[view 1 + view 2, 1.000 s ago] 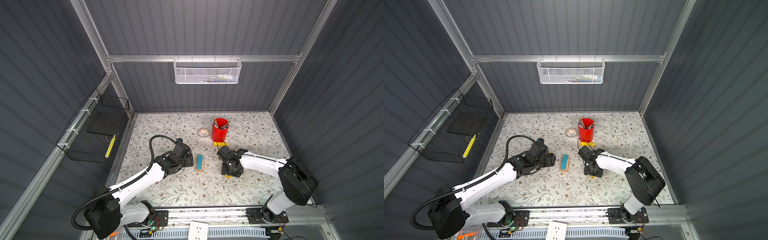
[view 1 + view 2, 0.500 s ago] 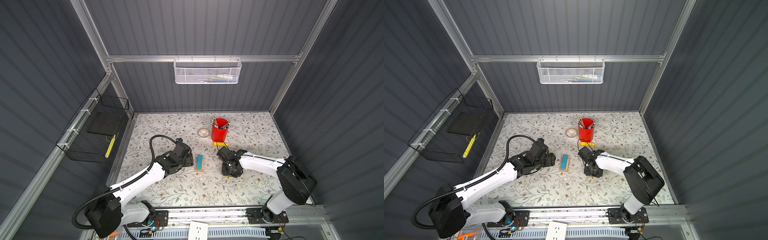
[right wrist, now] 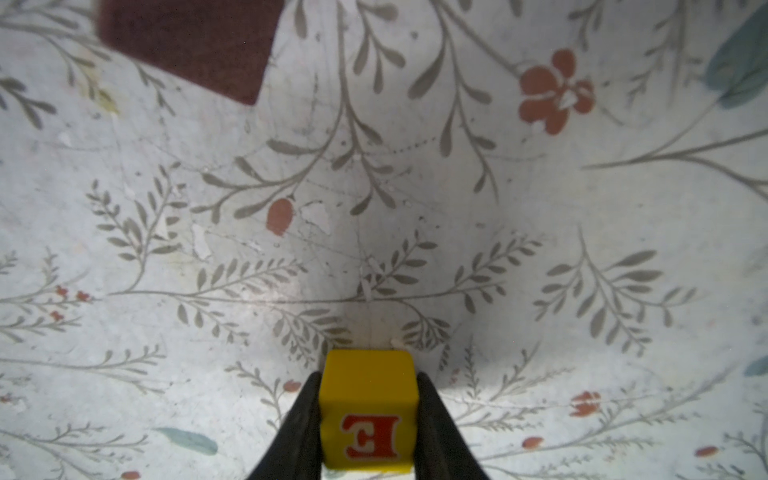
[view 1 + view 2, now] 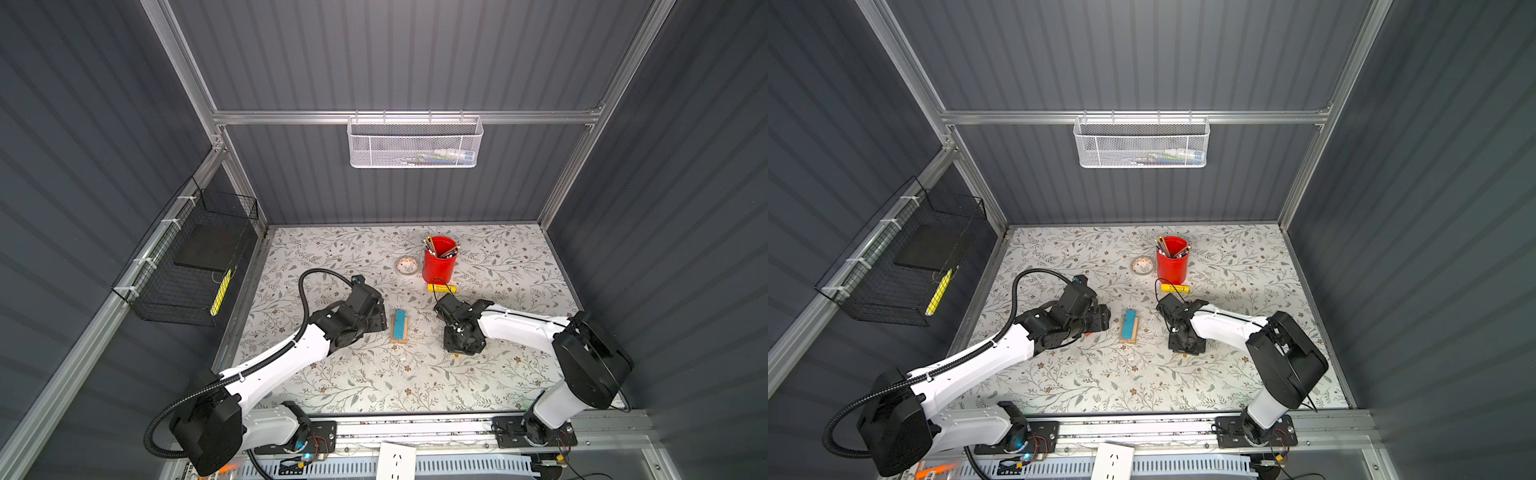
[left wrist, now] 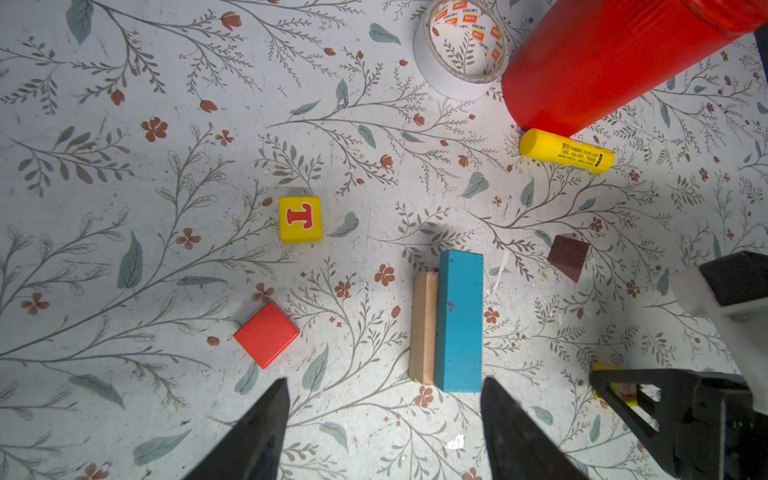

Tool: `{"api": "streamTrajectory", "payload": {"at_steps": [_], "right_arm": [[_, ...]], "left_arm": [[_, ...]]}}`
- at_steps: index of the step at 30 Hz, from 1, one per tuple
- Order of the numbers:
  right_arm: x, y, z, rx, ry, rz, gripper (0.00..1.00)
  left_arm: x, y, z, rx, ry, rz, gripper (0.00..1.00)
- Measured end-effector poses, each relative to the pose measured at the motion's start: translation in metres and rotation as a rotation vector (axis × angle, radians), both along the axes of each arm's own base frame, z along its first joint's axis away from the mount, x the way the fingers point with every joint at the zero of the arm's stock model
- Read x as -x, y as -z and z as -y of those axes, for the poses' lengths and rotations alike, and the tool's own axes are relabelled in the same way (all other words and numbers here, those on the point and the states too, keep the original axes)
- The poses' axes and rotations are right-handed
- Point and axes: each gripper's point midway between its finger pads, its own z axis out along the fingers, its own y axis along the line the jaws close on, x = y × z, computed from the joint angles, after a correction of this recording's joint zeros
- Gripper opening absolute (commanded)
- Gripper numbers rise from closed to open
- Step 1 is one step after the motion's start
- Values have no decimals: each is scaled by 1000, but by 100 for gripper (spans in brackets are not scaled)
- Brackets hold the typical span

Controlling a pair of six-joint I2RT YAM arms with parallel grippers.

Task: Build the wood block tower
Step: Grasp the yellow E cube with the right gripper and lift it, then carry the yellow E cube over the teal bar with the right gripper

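Yellow E cube (image 3: 368, 419), pinched in right hand (image 3: 369, 384)

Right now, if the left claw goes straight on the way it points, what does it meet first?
Most likely the teal bar: its near end sits just ahead of one finger of the open left claw. Depth is unclear, so it might pass above.
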Motion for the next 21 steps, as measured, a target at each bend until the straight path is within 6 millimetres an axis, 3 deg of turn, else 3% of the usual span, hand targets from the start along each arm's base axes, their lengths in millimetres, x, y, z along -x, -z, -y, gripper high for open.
{"api": "streamTrajectory", "payload": {"at_steps": [10,21], "right_arm": [[-13,-37,-23,-48,-14,39,24],[-28,-81,-77,-107,-61,85,23]], "left_arm": [[1,-11,-13,-21,-33,37,75],[8,-17,-37,-51,-100,69,75]]}}
